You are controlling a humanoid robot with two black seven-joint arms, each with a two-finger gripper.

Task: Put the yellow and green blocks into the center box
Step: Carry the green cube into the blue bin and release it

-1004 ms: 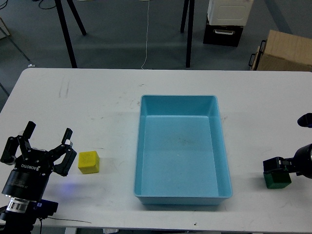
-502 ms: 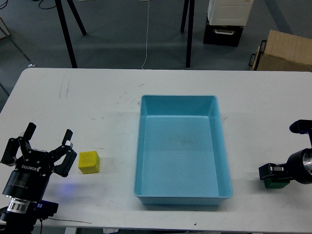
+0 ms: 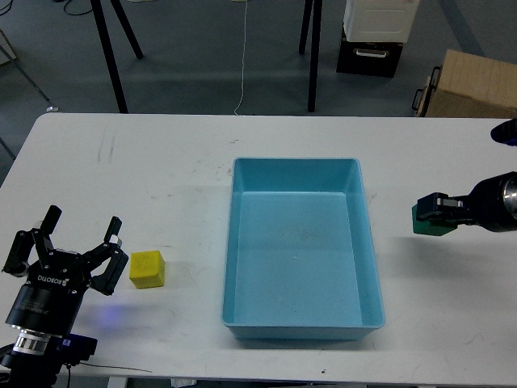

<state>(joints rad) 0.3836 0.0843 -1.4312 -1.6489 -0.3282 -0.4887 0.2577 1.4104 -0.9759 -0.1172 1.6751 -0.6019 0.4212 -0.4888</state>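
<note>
Inside blue box [image 3: 300, 242]: nothing. Right gripper [image 3: 436, 214] grasps green block [image 3: 428, 220]; left gripper [image 3: 79, 242] spread beside yellow block [image 3: 147, 269].

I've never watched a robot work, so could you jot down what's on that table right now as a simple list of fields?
table: white table, seen from the robot's head
box: blue box, open, nothing inside
yellow block: yellow block sits on the table, left of the box
green block: green block held above the table, right of the box
left gripper: left gripper open, beside the yellow block, not touching
right gripper: right gripper shut on the green block
blocks in box: none yet
</note>
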